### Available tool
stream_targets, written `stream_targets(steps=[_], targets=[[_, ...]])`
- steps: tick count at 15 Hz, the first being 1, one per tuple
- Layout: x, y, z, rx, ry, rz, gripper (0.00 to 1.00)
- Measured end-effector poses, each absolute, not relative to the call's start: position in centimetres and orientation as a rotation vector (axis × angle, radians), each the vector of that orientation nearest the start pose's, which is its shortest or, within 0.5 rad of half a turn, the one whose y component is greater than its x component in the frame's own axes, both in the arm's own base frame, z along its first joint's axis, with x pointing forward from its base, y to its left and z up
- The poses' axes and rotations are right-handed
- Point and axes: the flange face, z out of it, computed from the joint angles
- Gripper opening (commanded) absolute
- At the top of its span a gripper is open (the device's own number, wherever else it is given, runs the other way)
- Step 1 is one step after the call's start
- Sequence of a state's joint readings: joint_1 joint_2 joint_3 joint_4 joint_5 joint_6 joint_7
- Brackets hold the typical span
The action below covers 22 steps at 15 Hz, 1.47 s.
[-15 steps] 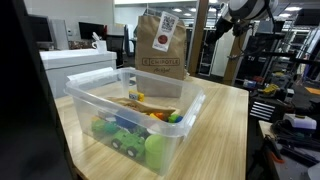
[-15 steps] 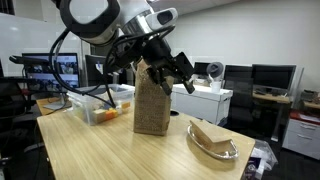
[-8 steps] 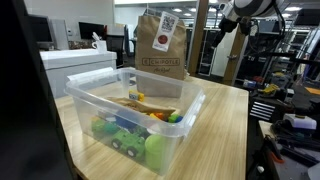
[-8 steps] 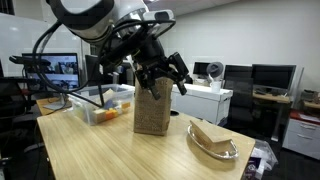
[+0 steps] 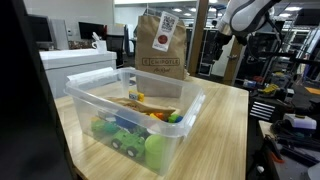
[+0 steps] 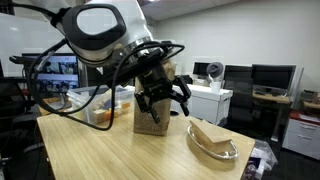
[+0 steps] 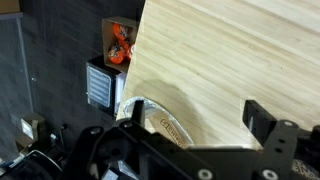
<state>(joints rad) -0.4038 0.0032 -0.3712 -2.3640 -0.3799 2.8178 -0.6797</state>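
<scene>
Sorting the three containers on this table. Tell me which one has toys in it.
The clear plastic bin: colourful toys show through its walls. The brown paper bag hides its contents, and the shallow bowl shows no toys.

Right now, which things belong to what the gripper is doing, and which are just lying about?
In play: open gripper; brown paper bag; bowl beside the bag.
Lying about: clear plastic bin; green toys inside it.
</scene>
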Motion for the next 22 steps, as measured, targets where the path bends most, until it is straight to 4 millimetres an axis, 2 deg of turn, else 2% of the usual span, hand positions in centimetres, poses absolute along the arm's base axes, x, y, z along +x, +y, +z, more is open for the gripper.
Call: stream_targets(steps=[8, 12, 15, 17, 22], targets=[[40.0, -36.4, 37.0, -3.555, -0.439, -0.405, 1.0], [41.9, -38.9, 34.5, -3.621, -0.492, -0.554, 1.0], [43.2, -41.2, 31.9, -3.673, -0.508, -0.569, 1.0], [45.1, -42.0, 30.0, -3.7, -0.569, -0.535, 1.0], [45.9, -42.1, 29.7, -3.704, -0.585, -0.535, 1.0]])
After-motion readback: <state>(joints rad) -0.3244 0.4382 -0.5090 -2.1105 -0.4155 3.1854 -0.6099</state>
